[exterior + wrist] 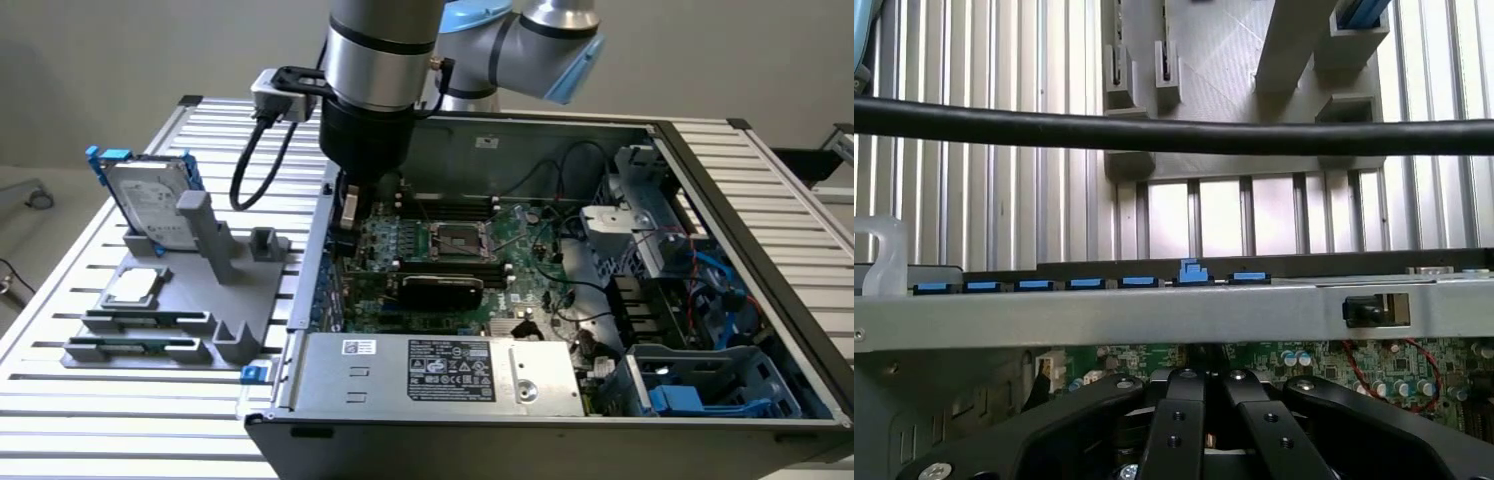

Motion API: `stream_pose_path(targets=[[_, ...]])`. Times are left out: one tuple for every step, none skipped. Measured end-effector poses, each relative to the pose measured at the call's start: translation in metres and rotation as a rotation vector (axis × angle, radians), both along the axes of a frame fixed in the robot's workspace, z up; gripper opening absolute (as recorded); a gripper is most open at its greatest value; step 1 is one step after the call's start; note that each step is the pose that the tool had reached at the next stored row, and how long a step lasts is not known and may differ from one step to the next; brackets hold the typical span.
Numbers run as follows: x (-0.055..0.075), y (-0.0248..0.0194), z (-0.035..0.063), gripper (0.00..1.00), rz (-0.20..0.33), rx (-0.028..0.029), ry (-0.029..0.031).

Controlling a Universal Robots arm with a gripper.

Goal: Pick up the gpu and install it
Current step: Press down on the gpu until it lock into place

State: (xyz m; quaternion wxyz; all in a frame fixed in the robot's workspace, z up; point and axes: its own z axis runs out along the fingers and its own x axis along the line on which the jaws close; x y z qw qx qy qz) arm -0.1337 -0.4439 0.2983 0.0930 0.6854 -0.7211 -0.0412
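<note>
- Nearest the camera, along the front wall of the case (pixel 534 450), a grey power supply (pixel 441 370) is lying flat with its label facing up.
- Beside it, at the case's corner on the exterior view's right, blue drive bays (pixel 694 395) are sitting amid loose cables.
- Just behind the power supply, on the green board (pixel 534 250) inside the case, the gpu (pixel 441 290) is standing with its black cooler facing the camera. Whether it is fully seated in its slot I cannot tell.
- Behind the gpu, mid-case, the CPU socket (pixel 454 240) is showing its square metal frame.
- Farther back, against the case wall on the exterior view's left, the gripper (pixel 363 195) is hanging low over the board, apart from the gpu.
- From the wrist, the gripper (pixel 1204 385) is showing clenched: its black fingers (pixel 1179 420) are meeting at the tips, with nothing visible between them.
- Past the fingers, the case's metal wall (pixel 1154 315) is crossing the wrist view, with a row of blue clips (pixel 1084 284) lining its far side and a black cable (pixel 1174 135) running across beyond.
- Outside the case, on the exterior view's left, a grey stand (pixel 160 300) is resting on the slatted table (pixel 80 400).
- The stand is carrying a CPU chip (pixel 134 287) lying flat, and at its far end a hard drive (pixel 147 200) propped upright.
</note>
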Motion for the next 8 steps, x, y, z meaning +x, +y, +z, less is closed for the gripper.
stream_pose_path(targets=[[0.0000,0.0000,-0.0003,0.11,-0.001,0.0000,-0.0001],[0.0000,0.0000,-0.0006,0.11,-0.001,0.0000,-0.0002],[0.0000,0.0000,-0.0007,0.11,-0.002,-0.0003,-0.0002],[0.0000,0.0000,-0.0009,0.11,-0.002,-0.0005,-0.0002],[0.0000,0.0000,-0.0011,0.11,-0.003,-0.0006,-0.0002],[0.0000,0.0000,-0.0011,0.11,-0.004,-0.0007,-0.0002],[0.0000,0.0000,-0.0011,0.11,-0.004,-0.0008,-0.0002],[0.0000,0.0000,-0.0011,0.11,-0.005,-0.0009,-0.0002]])
